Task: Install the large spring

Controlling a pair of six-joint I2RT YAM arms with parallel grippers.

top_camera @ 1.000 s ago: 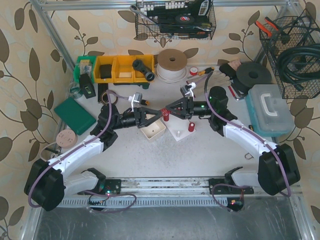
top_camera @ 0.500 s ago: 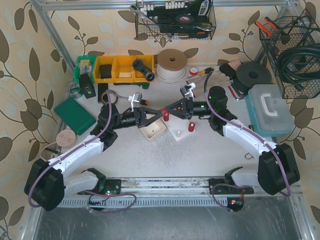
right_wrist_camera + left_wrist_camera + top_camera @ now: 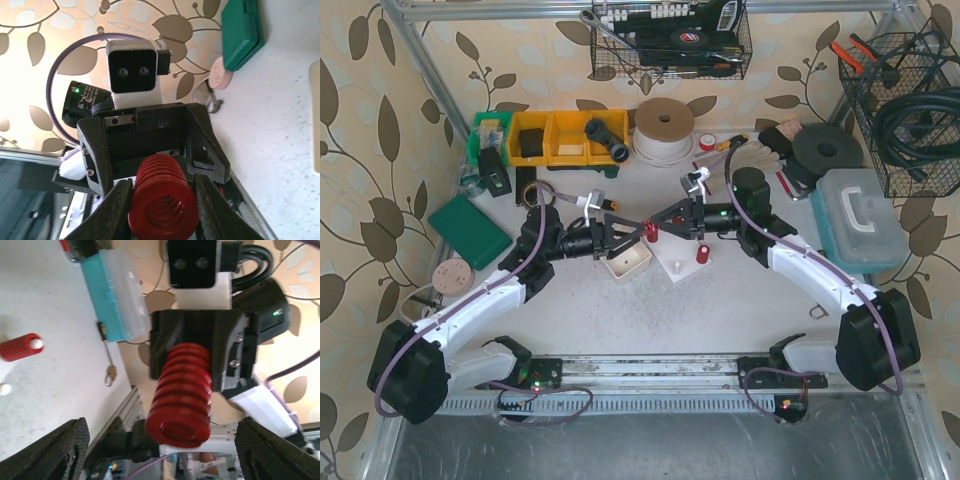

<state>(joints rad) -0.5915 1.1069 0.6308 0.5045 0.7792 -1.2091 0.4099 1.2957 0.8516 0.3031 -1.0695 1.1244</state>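
**Item:** spring, red, thick-coiled.
**Location:** in the air at the centre of the overhead view, above the table, lying roughly level between the tips of the two arms.

**Right gripper**: clenched on the spring, with one finger pressed to each flank of the coils at the bottom of its own view.

**Left gripper**: released. Its fingers are spread out to the lower corners of its view. The spring's free end points into the gap between them.

**Step, as judged:** a pass or re-grip in the air, ahead of seating the spring on the white base, lower right of centre overhead. A small spring stands on that base.

**Doing it well:**
- The right should hold firm while the left opens and backs away.
- The right should take several coils square across the body. The end turn alone would likely squash or slip out.
- Both wrists should stay in line with the spring's axis.
- One open end should stay clear of the fingers so a post can enter.

**Not legible:**
- Which post on the base is meant.
- How far the left fingertips overlap the spring. Overhead, both grippers and the spring merge into one dark knot.
- The left fingers, cut off by the bottom edge of their frame.
- The near rim of the spring in the right wrist view, also cut off at the bottom edge.
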